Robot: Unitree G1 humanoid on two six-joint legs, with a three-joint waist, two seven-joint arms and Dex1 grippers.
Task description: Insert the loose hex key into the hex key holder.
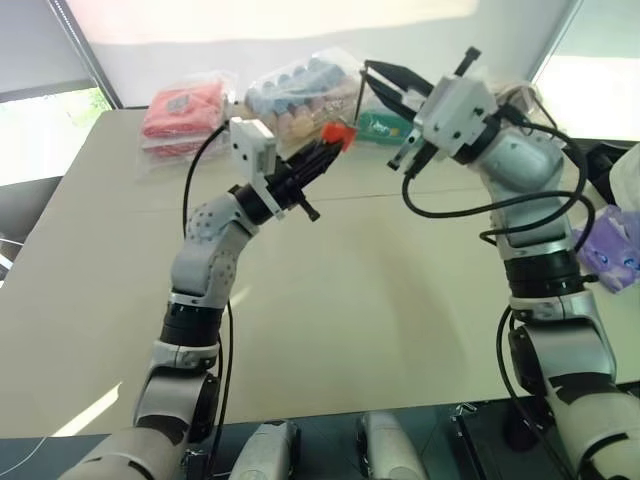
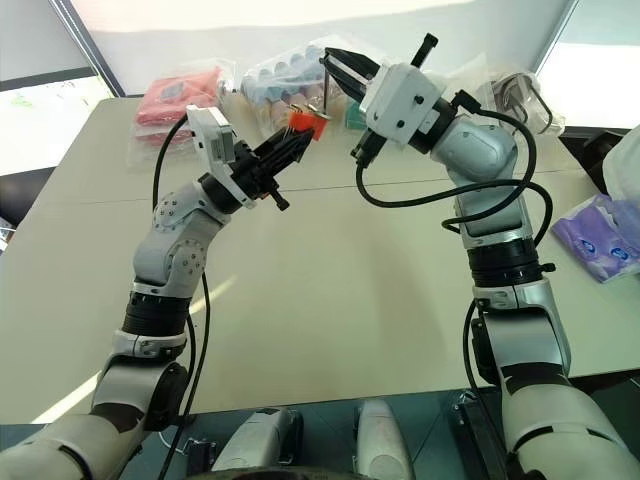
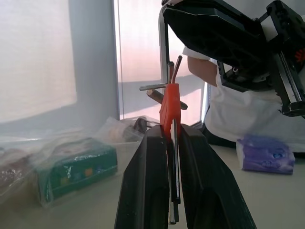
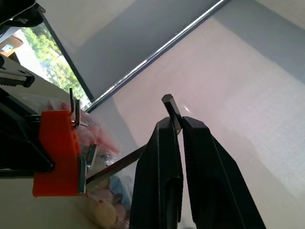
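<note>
My left gripper [image 2: 292, 143] is raised over the table and shut on the red-orange hex key holder [image 2: 305, 122], whose short metal keys stick out past the fingers. In the left wrist view the holder [image 3: 169, 107] stands upright between the black fingertips [image 3: 155, 143]. My right gripper [image 2: 343, 68] hangs just beyond and above it, shut on the loose hex key [image 4: 119, 164]. The key's bent end [image 4: 169, 102] shows above the right fingers. Its long shaft slants down to the holder [image 4: 57, 152], and its tip is at the holder's edge.
At the back of the beige table [image 1: 380, 300] lie a red packet [image 1: 180, 110], a clear bag of small items [image 1: 300, 85] and a green box [image 1: 385, 125]. A purple pack [image 1: 610, 250] sits at the right edge. A person in white [image 3: 238, 114] is beyond the right side.
</note>
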